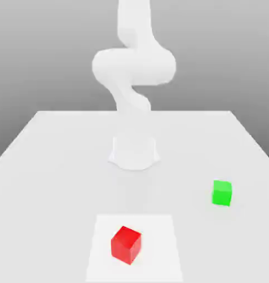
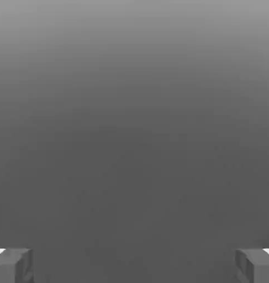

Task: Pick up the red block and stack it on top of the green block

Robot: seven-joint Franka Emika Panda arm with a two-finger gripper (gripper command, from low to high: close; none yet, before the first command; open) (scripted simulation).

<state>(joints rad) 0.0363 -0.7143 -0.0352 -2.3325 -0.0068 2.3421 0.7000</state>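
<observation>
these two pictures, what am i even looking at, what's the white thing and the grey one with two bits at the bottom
The white thing is a simulated robot arm standing on a white table, seen by an outside camera. On the table lie a red block, on a paler square patch, and a green block towards the exterior view's right, apart from each other. The grey picture comes from a camera on the arm's hand. The two bits are fingertips of its gripper, spread wide open with nothing between them.

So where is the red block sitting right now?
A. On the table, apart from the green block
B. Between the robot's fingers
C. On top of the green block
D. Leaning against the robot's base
A: the red block rests on the table, with the green block well off toward the exterior view's right.
</observation>
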